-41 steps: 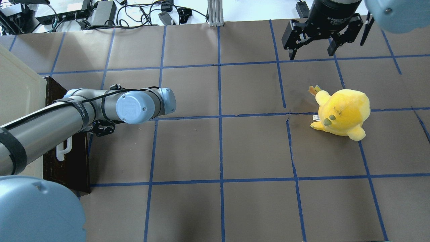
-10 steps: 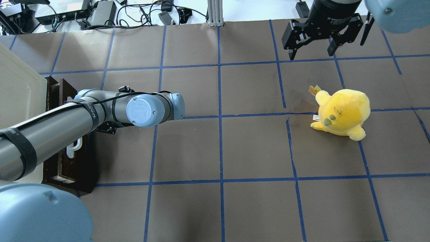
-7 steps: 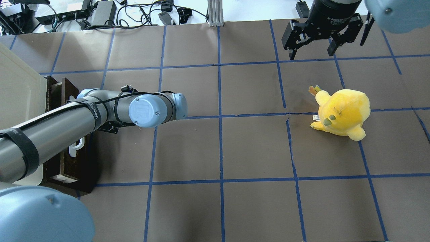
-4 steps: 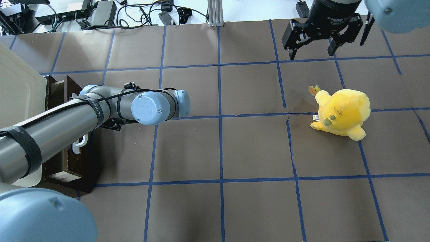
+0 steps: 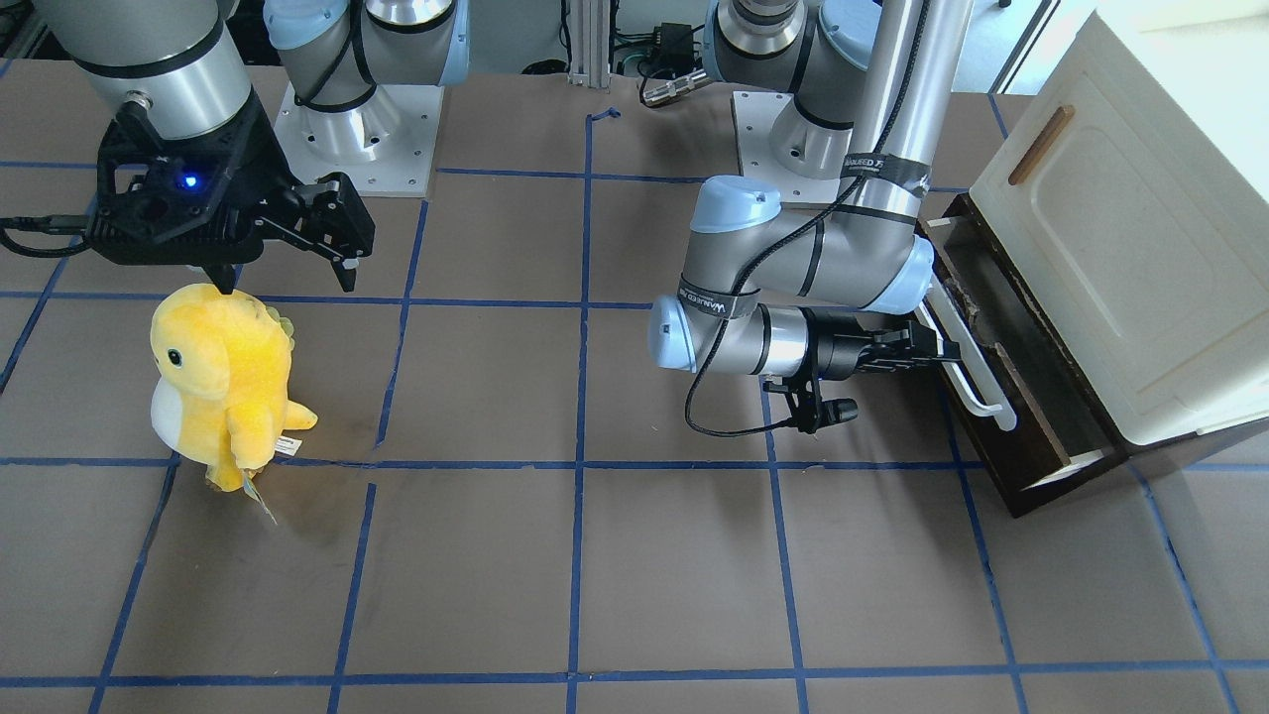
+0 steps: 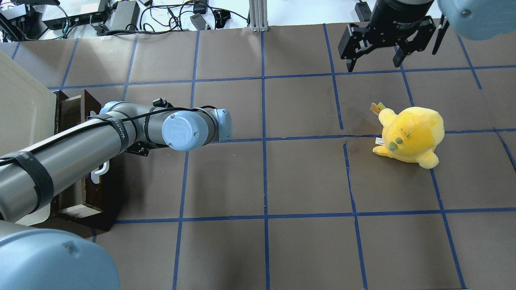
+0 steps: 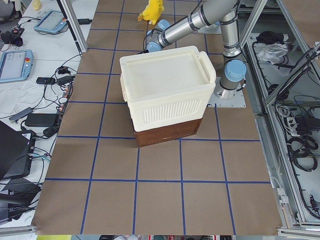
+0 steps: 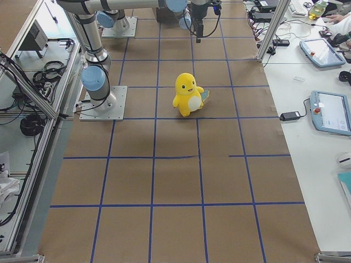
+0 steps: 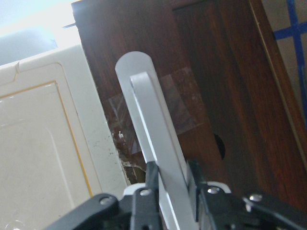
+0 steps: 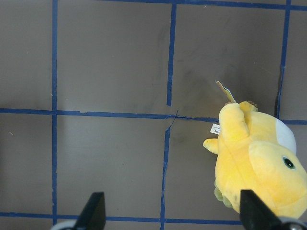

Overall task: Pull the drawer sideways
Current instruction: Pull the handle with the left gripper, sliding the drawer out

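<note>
- The desk (image 6: 306, 177) offers broad open room in the pull direction. Between the drawer front and the far toy, only brown surface and blue tape lines show.
- The cream cabinet (image 5: 1120, 258) stands well in from the desk's edge on the robot's left. Its lower rim overhangs the back of the opening, so any lift would probably bind the drawer there.
- The drawer (image 5: 1036, 352) sits partly out from under the cabinet, with a strip of its inner floor and a pale side wall exposed. Judged from this, the pull is under way but not finished, with more travel likely left.
- The plush toy (image 5: 223, 387) stands well apart on the robot's right, out of the drawer's path.
- The right pincer (image 6: 373, 66) hangs spread wide and empty above the desk, near the toy, away from the work.
- The left pincer (image 9: 172, 173) is narrowed around the handle, one finger on each side.
- The white bar handle (image 9: 153, 143) runs along the dark front, and the grip sits on its middle part.
</note>
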You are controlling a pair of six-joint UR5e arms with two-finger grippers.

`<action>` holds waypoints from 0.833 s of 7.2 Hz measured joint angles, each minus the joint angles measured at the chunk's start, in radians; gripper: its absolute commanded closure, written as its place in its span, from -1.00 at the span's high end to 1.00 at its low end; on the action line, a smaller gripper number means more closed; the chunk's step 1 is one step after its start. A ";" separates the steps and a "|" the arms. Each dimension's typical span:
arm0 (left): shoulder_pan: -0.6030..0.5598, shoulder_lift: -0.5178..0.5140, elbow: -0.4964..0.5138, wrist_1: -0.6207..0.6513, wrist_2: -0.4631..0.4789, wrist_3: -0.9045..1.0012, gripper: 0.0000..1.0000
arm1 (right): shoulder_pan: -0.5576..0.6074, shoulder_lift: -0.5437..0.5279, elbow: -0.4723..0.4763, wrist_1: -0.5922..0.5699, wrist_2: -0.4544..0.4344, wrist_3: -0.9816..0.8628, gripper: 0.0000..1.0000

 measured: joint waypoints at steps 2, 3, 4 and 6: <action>-0.008 0.000 0.004 0.000 0.000 0.001 -0.56 | 0.000 0.000 0.000 0.000 0.000 0.000 1.00; -0.014 -0.002 0.010 0.000 -0.001 0.001 -0.56 | 0.000 0.000 0.000 0.000 0.000 0.000 1.00; -0.022 -0.005 0.016 -0.001 -0.002 0.001 -0.56 | 0.000 0.000 0.000 0.000 0.000 0.000 1.00; -0.032 -0.008 0.019 -0.001 -0.002 0.001 -0.56 | 0.000 0.000 0.000 0.000 0.000 0.000 1.00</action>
